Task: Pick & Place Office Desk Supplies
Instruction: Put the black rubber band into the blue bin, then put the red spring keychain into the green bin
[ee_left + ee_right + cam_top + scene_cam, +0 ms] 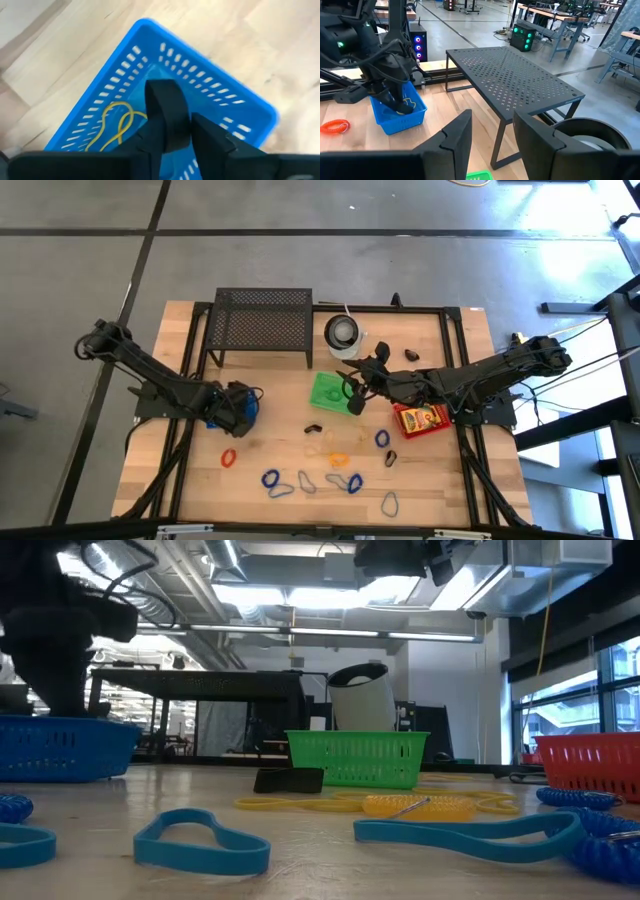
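The left tool hangs inside the blue basket, its fingers starting to open around a black clip; a yellow loop lies in the basket just beside them. The right tool hovers open and empty above the green basket, with the red basket behind it under its arm. Most supplies remain loose on the tabletop in front of both tools: blue loops, an orange one, a red one, black clips. I'd judge the sorting barely started.
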### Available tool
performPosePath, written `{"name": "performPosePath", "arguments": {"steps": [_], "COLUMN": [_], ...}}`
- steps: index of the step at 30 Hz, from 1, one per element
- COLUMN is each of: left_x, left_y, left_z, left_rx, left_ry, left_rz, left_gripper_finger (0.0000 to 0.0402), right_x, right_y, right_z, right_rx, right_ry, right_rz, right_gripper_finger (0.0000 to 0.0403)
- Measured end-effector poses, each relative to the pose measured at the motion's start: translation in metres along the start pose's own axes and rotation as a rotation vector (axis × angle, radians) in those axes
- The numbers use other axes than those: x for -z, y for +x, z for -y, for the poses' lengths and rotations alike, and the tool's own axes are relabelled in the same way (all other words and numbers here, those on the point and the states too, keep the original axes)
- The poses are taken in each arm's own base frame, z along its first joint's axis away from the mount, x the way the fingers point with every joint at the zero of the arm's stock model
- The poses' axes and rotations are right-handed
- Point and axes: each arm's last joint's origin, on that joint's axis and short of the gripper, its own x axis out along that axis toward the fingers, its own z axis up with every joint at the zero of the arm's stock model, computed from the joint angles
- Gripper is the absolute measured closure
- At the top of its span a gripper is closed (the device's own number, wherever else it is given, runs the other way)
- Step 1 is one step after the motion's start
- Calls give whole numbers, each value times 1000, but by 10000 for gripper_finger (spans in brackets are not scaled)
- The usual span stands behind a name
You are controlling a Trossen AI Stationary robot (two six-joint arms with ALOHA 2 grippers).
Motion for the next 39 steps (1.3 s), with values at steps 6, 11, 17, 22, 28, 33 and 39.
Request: {"name": "performPosePath", "arguments": {"steps": [6, 11, 17, 22, 28, 33, 39], "left_x": [-5, -5, -12, -23, -15, 10, 41], "left_y": [-8, -8, -19, -33, -39, -45, -39], "left_z": [6, 6, 13, 23, 37, 40, 36], "left_rx": [30, 32, 69, 116, 311, 371, 331], "left_ry": [47, 52, 40, 101, 227, 156, 68], "left_rz": [12, 12, 38, 136, 23, -220, -288], "left_gripper_finger": [284, 272, 271, 273, 273, 268, 267], "right_x": [0, 0, -1, -3, -3, -2, -2], "right_y": [0, 0, 0, 0, 0, 0, -1], "right_z": [0, 0, -1, -2, -4, -4, -6], "right_rx": [0, 0, -33, -67, -134, -138, -218], "right_ry": [-1, -1, 11, 73, 124, 125, 150], "right_rz": [0, 0, 9, 16, 5, 4, -10], "right_gripper_finger": [256, 256, 256, 257, 257, 257, 257]}}
